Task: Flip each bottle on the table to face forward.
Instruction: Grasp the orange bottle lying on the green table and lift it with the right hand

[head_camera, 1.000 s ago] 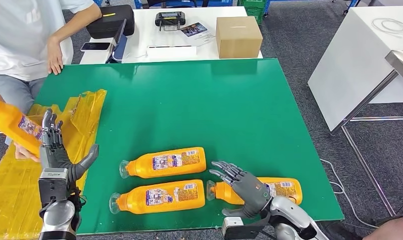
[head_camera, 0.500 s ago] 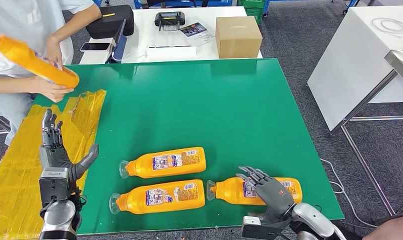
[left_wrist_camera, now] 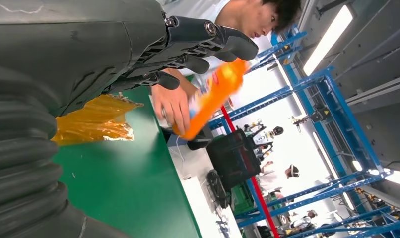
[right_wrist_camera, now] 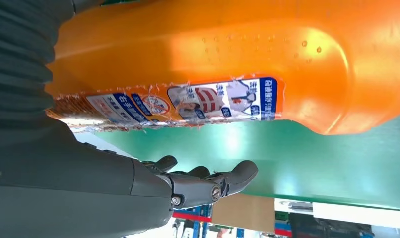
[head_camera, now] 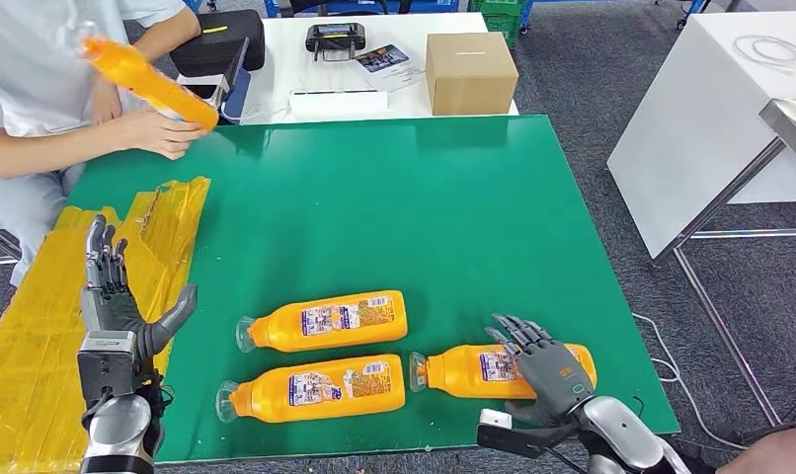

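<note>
Three orange bottles lie on the green table point(head_camera: 394, 197) with caps pointing left and labels up: one point(head_camera: 325, 321) at the middle, one point(head_camera: 315, 388) nearer the front edge, one point(head_camera: 478, 370) to the right. My right hand point(head_camera: 547, 370) is over that right bottle's base end, fingers straight and spread, gripping nothing. The right wrist view has this bottle point(right_wrist_camera: 237, 64) close beside my right hand point(right_wrist_camera: 153, 191) and its straight fingers point(right_wrist_camera: 208, 181). My left hand point(head_camera: 113, 296) stands upright and open at the table's left edge, also seen as my left hand point(left_wrist_camera: 89, 64). A person holds a fourth bottle point(head_camera: 147, 81), the same orange bottle point(left_wrist_camera: 213, 99).
A crumpled yellow plastic sheet point(head_camera: 39, 336) covers the left edge under my left hand. The person point(head_camera: 48, 99) sits at the far left corner. Behind the green table a white table point(head_camera: 374, 89) carries a cardboard box point(head_camera: 470, 71), a black case point(head_camera: 221, 39) and a controller point(head_camera: 337, 38).
My right hand has slid right along the right bottle toward its base. The person has raised the fourth bottle from low at the left to above the far left corner.
</note>
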You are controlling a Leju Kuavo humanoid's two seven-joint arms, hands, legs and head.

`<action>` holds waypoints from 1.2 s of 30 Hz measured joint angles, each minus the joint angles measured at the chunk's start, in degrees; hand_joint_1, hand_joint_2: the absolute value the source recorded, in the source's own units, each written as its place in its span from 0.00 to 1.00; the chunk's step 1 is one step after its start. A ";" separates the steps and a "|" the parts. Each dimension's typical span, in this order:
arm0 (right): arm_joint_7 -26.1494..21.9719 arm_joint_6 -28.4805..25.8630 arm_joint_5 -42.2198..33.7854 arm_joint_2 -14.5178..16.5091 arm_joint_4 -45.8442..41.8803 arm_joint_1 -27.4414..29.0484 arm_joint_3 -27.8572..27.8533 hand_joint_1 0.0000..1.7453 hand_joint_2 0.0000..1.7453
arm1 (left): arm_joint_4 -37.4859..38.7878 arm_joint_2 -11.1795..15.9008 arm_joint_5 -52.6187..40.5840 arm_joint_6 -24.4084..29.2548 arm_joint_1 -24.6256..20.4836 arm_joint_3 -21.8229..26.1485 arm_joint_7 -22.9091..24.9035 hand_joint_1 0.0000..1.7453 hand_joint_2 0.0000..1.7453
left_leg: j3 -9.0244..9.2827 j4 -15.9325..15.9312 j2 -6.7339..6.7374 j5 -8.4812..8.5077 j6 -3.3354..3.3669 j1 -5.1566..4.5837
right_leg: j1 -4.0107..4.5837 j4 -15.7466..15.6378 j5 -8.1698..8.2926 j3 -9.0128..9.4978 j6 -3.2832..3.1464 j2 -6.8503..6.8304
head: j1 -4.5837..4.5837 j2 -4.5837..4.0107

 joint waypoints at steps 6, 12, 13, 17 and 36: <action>0.61 -0.01 1.72 0.68 0.76 -0.04 -0.84 0.00 1.00 | 0.00 -0.05 -0.02 -0.04 0.01 0.00 0.22 0.00 1.00 | 0.00 0.00 0.00 0.00 0.00 0.00 | 0.00 0.00 0.00 0.00 0.00 0.00 | 0.00 0.00; 1.19 0.39 3.05 0.93 1.75 -0.27 -1.40 0.00 1.00 | 0.00 -0.10 0.00 -0.36 0.02 0.01 0.31 0.00 1.00 | 0.00 0.00 0.00 0.00 0.00 0.00 | 0.00 0.00 0.00 0.00 0.00 0.00 | 0.01 0.00; 1.24 0.54 3.25 0.91 1.92 -0.35 -1.44 0.00 1.00 | 0.00 -0.11 0.00 -0.37 0.02 0.01 0.33 0.00 1.00 | 0.00 0.00 0.00 0.00 0.00 0.00 | 0.00 0.00 0.00 0.00 0.00 0.00 | 0.00 0.00; 1.54 1.20 3.78 0.58 2.47 -0.66 -1.46 0.00 1.00 | 0.00 -0.11 0.08 -0.39 0.04 0.02 0.50 0.00 1.00 | 0.00 0.00 0.00 0.00 0.00 0.00 | 0.00 0.00 0.00 0.00 0.00 0.00 | 0.00 0.00; 2.51 2.95 3.77 -2.04 2.93 -1.31 -1.26 0.20 1.00 | 0.02 -0.13 0.51 -1.04 0.05 0.02 1.09 0.00 1.00 | 0.08 0.00 -0.01 0.00 0.00 0.00 | 0.00 -0.01 0.00 0.07 0.00 0.00 | -0.01 0.00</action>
